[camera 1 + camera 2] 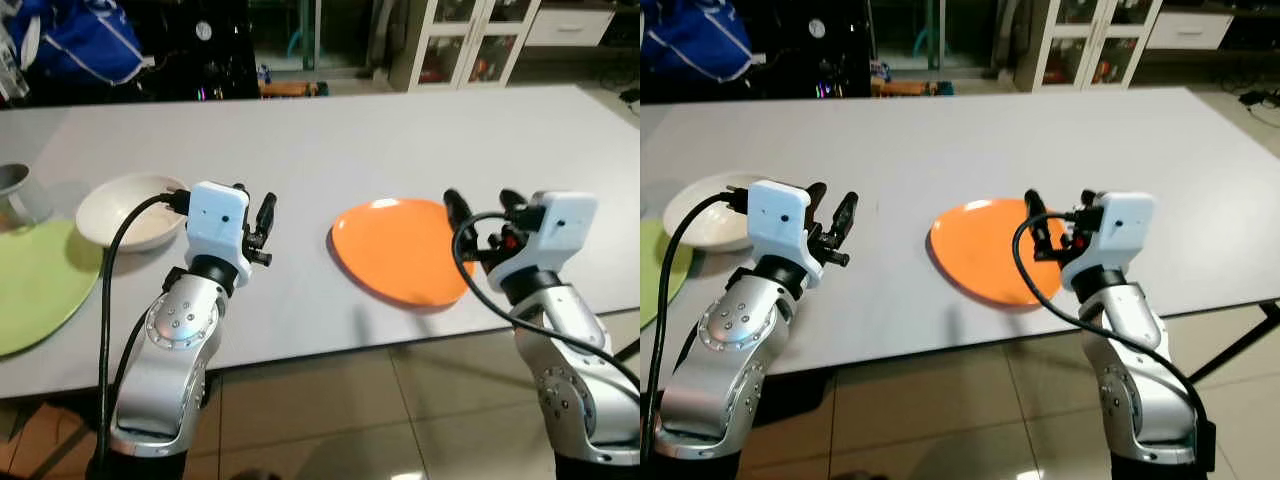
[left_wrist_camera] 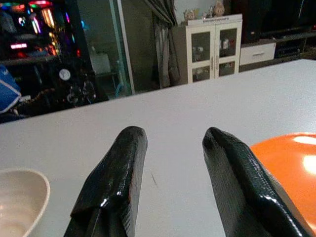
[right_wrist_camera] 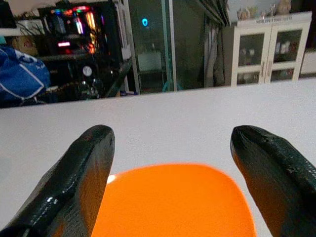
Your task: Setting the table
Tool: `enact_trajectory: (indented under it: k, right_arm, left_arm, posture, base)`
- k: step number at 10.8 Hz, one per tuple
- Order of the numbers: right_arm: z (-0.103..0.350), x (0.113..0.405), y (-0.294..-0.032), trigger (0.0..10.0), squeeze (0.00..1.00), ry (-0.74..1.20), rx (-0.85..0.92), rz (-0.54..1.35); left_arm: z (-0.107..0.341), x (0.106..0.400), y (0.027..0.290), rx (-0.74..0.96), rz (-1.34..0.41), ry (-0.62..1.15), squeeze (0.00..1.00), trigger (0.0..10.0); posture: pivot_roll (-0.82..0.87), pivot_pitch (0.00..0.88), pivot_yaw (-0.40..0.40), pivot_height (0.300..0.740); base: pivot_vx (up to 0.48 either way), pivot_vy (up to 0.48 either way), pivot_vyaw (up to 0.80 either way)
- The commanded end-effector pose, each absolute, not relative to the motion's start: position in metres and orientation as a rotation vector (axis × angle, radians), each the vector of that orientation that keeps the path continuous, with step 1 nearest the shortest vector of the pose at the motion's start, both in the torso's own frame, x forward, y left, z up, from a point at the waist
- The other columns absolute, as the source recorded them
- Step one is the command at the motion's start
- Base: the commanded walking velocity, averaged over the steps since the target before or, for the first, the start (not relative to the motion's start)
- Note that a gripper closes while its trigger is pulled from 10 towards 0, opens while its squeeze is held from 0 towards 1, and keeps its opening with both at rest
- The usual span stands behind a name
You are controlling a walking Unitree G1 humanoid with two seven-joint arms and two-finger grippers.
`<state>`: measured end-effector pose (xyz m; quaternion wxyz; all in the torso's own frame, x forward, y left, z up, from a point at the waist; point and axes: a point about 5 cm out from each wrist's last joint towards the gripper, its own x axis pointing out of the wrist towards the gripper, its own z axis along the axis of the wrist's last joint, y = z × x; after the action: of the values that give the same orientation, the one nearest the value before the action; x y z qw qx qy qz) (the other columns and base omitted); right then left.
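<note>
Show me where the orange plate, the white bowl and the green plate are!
orange plate (image 1: 400, 250), left eye view, middle of its top face.
white bowl (image 1: 125, 208), left eye view, inside of the bowl.
green plate (image 1: 35, 280), left eye view, its flat top.

Both silver arms reach forward, the left gripper (image 2: 170, 163) and the right gripper (image 3: 173, 158) with fingers apparently spread apart.

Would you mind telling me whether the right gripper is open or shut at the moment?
Open. The right gripper has its two black fingers spread wide apart, with the orange plate showing between them.
</note>
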<state>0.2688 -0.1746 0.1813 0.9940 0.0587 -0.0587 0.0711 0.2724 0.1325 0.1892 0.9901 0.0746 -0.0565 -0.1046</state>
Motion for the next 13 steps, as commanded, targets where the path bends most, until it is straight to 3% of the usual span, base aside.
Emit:
enact_trajectory:
  k: [1,9,13]
  right_arm:
    - [0.1787,0.2666,-0.1712,10.0,0.0,-0.103,0.116,0.155]
    - [0.173,0.2657,-0.169,10.0,0.0,-0.087,0.107,0.169]
    - [0.1712,0.2659,-0.1648,10.0,0.0,-0.071,0.088,0.223]
  left_arm:
    - [0.1861,0.2718,0.1346,0.164,-0.201,-0.1,0.0,10.0]
    - [0.1851,0.2699,0.1362,0.17,-0.199,-0.101,0.0,10.0]
    - [0.1846,0.2689,0.1382,0.183,-0.194,-0.1,0.0,10.0]
  posture:
    - [-0.03,0.0,0.002,0.74]
    - [-0.03,0.0,-0.008,0.74]
    - [-0.03,0.0,-0.008,0.74]
  base:
    - [-0.255,0.0,0.0]
    - [-0.251,0.0,0.0]
    - [0.0,0.0,0.2]
